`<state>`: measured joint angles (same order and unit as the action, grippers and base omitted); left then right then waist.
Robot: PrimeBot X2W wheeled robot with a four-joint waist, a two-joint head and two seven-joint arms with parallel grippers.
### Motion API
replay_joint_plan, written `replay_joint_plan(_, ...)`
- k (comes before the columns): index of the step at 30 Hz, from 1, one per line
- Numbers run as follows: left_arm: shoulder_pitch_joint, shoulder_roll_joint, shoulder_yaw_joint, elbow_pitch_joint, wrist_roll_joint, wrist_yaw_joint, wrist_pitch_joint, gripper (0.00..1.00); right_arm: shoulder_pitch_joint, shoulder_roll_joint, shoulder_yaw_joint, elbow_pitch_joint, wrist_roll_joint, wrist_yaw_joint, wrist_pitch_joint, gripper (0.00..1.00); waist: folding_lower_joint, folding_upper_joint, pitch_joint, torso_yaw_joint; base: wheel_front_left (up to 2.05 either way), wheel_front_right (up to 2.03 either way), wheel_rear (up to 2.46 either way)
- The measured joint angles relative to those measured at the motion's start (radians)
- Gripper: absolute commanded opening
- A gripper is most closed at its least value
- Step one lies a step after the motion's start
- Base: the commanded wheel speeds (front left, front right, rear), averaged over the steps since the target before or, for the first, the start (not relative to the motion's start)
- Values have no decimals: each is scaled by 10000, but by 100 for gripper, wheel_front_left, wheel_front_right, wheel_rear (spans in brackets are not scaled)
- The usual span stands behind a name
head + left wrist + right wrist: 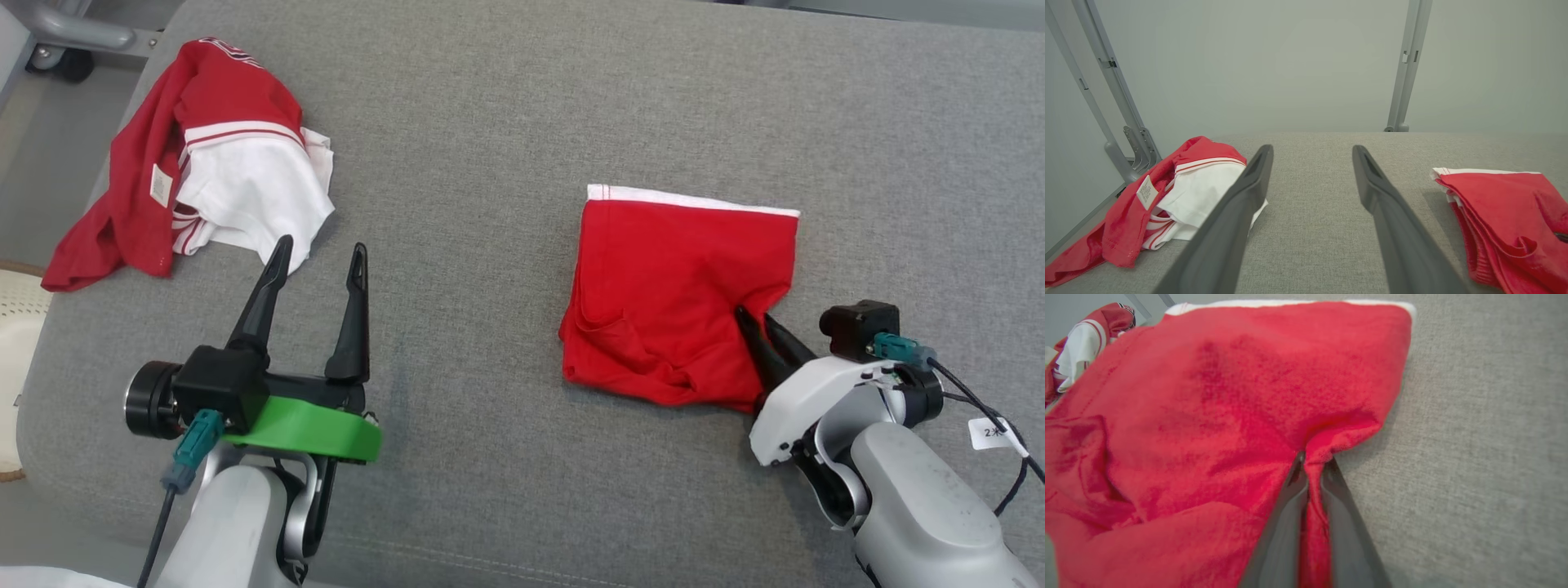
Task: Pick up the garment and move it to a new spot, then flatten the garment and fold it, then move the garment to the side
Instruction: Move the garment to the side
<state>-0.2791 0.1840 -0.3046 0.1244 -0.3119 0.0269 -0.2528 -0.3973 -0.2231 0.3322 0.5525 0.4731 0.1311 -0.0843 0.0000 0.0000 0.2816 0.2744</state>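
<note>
Right gripper point(755, 327) (the nearer arm) grips the folded garment point(678, 278) at its near right corner. Left gripper point(321, 247) gapes, well to the garment's left.

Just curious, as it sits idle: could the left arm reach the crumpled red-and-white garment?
Probably yes: the left end effector stands open, its fingertips close by the crumpled red-and-white garment, and nothing lies in between.
</note>
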Motion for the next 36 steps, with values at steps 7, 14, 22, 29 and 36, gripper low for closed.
replay_joint_plan(7, -58, -17, -4, 46, 38, -17, -40, 100, -96, -876, 573, -625, -708, 8, -717, 0, 0, 0, -3, -396, 0, 0, 0)
replay_joint_plan(14, -72, 163, 90, -161, 65, 10, -52, 100, -174, -1597, 652, -2543, -1987, 6, -725, 0, 0, 0, 53, -1287, 0, 0, 0)
replay_joint_plan(22, -185, 596, 201, -560, 151, 75, 169, 100, 510, -1877, 165, -4556, -2545, 6, -75, 0, 0, 0, 195, -2909, 0, 0, 0)
replay_joint_plan(29, -483, 938, 174, -1101, 290, 84, 688, 100, 594, -1519, 468, -4107, -1714, 6, 391, 0, 0, 0, 430, -4497, 0, 0, 0)
replay_joint_plan(36, -934, 1195, 58, -1595, 502, 38, 1152, 100, -644, -1730, 1469, -2441, -541, 6, 512, 0, 0, 1, 1016, -5618, 0, 0, 0)
